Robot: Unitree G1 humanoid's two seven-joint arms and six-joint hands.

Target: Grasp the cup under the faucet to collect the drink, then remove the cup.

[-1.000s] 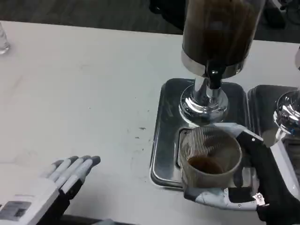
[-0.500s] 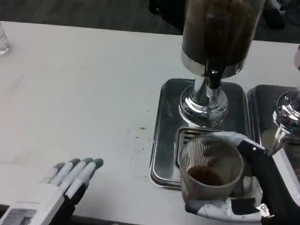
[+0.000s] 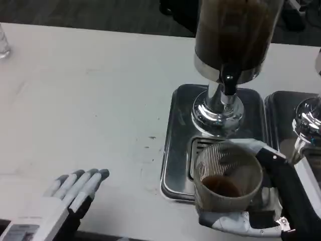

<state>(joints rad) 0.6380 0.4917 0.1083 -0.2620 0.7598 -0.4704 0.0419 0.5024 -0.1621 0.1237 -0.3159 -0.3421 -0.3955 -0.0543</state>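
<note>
Head view: the right hand (image 3: 261,201) wraps around the cup (image 3: 228,175), one finger curling behind its far rim and another under its near side, so the cup is held. The cup is clear and ribbed, with a brown drink in its bottom. It sits over the near end of the steel tray (image 3: 175,145), partly covering the slotted grate (image 3: 200,145), and lies a little nearer the camera than the faucet (image 3: 229,85). The faucet is a small black spout under the dark tank of the dispenser (image 3: 230,35), whose chrome base stands on the far half of the tray.

The left hand (image 3: 70,193) hovers above the white table (image 3: 90,100) at the lower left, palm down, fingers straight and close together, holding nothing, well apart from the tray.

At the right edge a second tray (image 3: 281,115) carries another chrome base (image 3: 308,120). At the far left edge stands a clear glass (image 3: 3,42)
</note>
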